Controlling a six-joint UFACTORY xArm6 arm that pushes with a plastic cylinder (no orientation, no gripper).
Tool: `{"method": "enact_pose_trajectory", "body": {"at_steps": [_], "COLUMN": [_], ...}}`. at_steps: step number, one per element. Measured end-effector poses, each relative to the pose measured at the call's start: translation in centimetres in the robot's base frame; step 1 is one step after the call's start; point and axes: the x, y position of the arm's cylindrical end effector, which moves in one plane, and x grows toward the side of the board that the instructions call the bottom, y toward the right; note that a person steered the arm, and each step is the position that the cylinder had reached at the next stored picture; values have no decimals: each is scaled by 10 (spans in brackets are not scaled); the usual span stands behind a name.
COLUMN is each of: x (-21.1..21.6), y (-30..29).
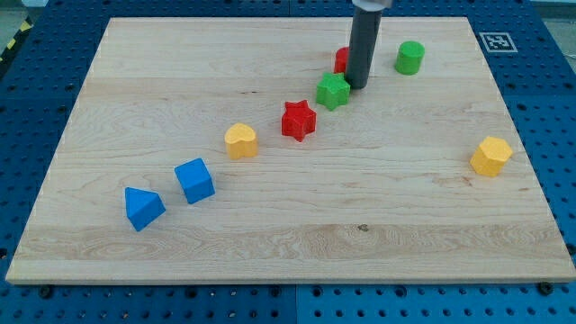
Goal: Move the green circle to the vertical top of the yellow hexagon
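Observation:
The green circle (409,57) is a short green cylinder near the view's top right of the wooden board (270,225). The yellow hexagon (490,156) lies at the view's right edge, well below the green circle and somewhat to its right. My tip (358,85) is the lower end of the dark rod, left of the green circle and apart from it. It stands right beside the green star (332,91), at its upper right. A red block (342,59) is partly hidden behind the rod.
A red star (299,120) and a yellow heart-like block (240,140) lie in a diagonal row toward the view's lower left, followed by a blue cube (194,180) and a blue triangle (143,208). Blue pegboard surrounds the board.

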Motion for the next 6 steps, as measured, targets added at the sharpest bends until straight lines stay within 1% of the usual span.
{"method": "enact_pose_trajectory", "body": {"at_steps": [1,2,4,5,6], "x": [-29,-38,-24,-46,-60], "y": [40,74,81,97,98]}}
